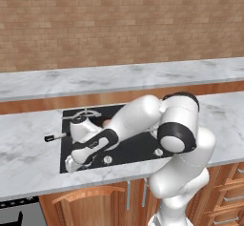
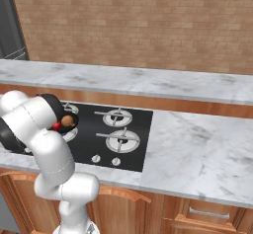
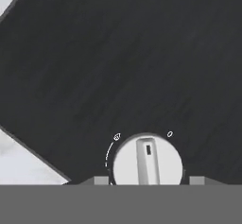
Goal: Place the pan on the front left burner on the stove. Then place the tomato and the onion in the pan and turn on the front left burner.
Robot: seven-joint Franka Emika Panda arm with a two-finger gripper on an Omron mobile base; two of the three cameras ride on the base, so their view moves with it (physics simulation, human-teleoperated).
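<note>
The gripper [image 3: 147, 181] is hovering at the frame's bottom, jaws straddling the silver knob [image 3: 147, 160], grip unclear; knob's ridge pointing up-frame. Onion [image 2: 68, 121] and tomato [image 2: 58, 127] are sitting at middle left in the right base view.

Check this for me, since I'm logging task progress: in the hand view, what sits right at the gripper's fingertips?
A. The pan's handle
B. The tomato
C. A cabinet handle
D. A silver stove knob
D. The hand view looks down on a round silver knob set in the black stove, with the gripper straddling it.
</note>
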